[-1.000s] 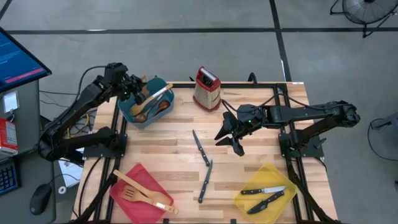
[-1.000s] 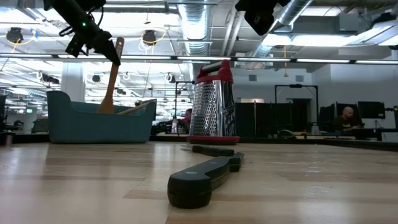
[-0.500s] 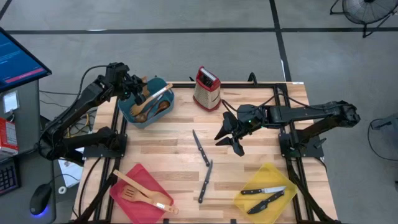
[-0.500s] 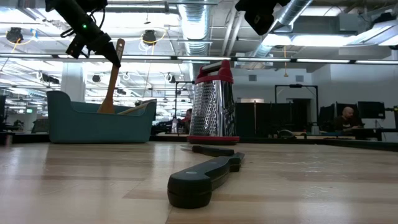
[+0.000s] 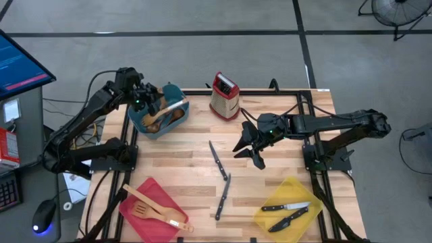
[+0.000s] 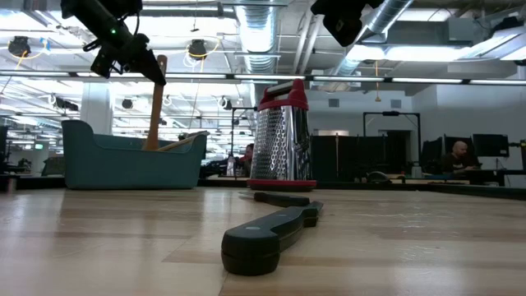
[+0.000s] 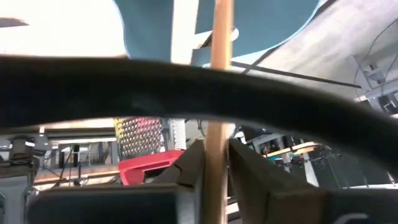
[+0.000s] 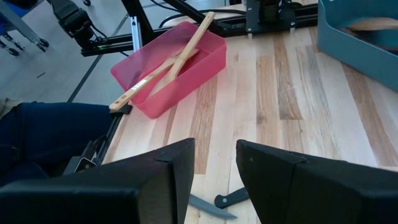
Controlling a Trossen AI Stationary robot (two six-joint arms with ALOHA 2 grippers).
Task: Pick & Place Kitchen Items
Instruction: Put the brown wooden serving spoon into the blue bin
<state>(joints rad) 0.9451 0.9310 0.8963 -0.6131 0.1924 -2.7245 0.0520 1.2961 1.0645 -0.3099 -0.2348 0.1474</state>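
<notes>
Left tool (image 6: pixel 152 67) pinches a light, stiff wooden spoon (image 6: pixel 154 103) by its handle; right tool (image 5: pixel 251 152) hangs spread, empty.

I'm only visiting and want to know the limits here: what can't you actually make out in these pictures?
- Teal bin, low view: its wall hides the wooden spoon bowl.
- Left end effector, high view: its body covers the fingers, so the grip is unclear.
- Left wrist view: a dark blurred band hides part of the scene.
- Knives in the yellow bin, high view: too small for detail.
</notes>
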